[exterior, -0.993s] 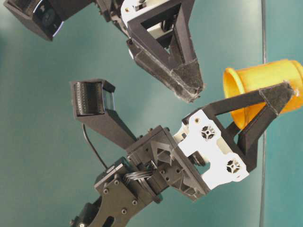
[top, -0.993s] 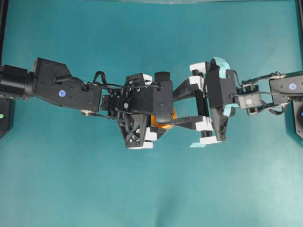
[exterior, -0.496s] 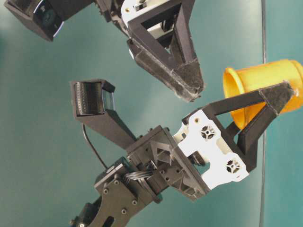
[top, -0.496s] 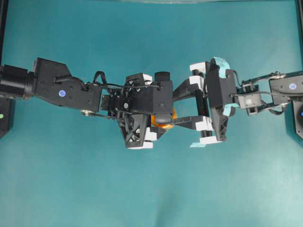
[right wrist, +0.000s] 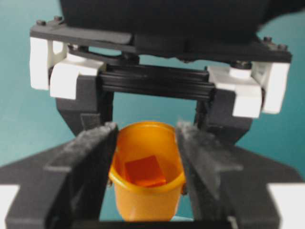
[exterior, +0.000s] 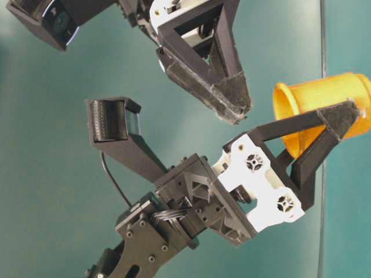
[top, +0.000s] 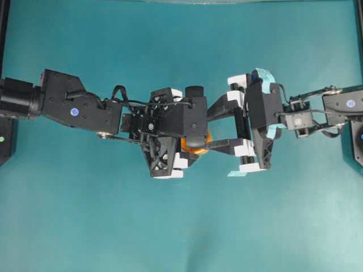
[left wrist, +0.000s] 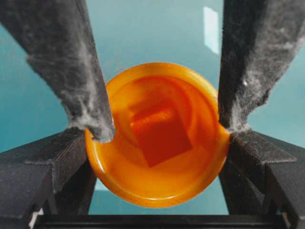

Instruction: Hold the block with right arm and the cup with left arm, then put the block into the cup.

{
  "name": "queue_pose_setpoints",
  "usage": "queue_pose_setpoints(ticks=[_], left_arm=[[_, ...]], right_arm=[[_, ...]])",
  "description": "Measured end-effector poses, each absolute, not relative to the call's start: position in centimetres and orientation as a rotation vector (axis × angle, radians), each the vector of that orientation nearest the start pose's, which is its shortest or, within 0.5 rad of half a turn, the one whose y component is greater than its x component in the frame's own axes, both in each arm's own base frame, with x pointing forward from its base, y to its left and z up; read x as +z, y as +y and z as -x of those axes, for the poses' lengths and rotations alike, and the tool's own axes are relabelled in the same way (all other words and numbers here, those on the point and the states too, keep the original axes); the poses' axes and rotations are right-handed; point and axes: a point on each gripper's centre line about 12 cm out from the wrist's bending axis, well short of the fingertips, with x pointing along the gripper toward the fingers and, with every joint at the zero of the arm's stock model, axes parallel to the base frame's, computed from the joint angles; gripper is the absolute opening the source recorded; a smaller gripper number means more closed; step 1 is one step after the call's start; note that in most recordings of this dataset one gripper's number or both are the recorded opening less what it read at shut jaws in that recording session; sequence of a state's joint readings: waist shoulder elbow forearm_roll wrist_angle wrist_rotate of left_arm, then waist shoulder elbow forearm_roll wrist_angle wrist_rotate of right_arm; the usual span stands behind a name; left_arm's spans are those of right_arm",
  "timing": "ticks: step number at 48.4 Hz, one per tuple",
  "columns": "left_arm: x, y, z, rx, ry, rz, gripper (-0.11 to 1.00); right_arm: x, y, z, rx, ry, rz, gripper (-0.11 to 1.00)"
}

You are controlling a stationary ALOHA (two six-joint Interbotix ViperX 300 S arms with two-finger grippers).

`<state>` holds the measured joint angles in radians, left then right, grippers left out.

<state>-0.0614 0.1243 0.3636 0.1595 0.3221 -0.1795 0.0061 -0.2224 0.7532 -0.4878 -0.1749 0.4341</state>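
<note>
The orange cup (left wrist: 157,191) hangs above the table with my left gripper (left wrist: 158,141) shut on its sides. Its black fingers (left wrist: 71,157) press the rim from both sides. The block (left wrist: 159,136) lies inside the cup on its bottom, and the right wrist view shows the block (right wrist: 145,171) in the cup (right wrist: 145,200) too. My right gripper (right wrist: 147,131) is open and holds nothing; its padded fingers (left wrist: 90,109) stand either side of the cup's mouth. From overhead only a sliver of the cup (top: 197,149) shows under the left gripper, where the right gripper (top: 207,130) reaches in.
Both arms meet over the middle of the teal table (top: 181,226). A pale tape strip (left wrist: 209,24) lies on the surface beyond the cup. Black frame posts (top: 3,56) stand at the table's side edges.
</note>
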Motion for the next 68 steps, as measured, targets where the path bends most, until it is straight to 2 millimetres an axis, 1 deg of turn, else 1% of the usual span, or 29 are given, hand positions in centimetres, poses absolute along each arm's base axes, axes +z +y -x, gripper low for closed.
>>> queue_pose_setpoints(ticks=[68], left_arm=[[19.13,-2.14,-44.32,0.000,0.800,-0.017,0.69]], right_arm=[[23.60,1.09,-35.96,0.088,0.389,0.033,0.57]])
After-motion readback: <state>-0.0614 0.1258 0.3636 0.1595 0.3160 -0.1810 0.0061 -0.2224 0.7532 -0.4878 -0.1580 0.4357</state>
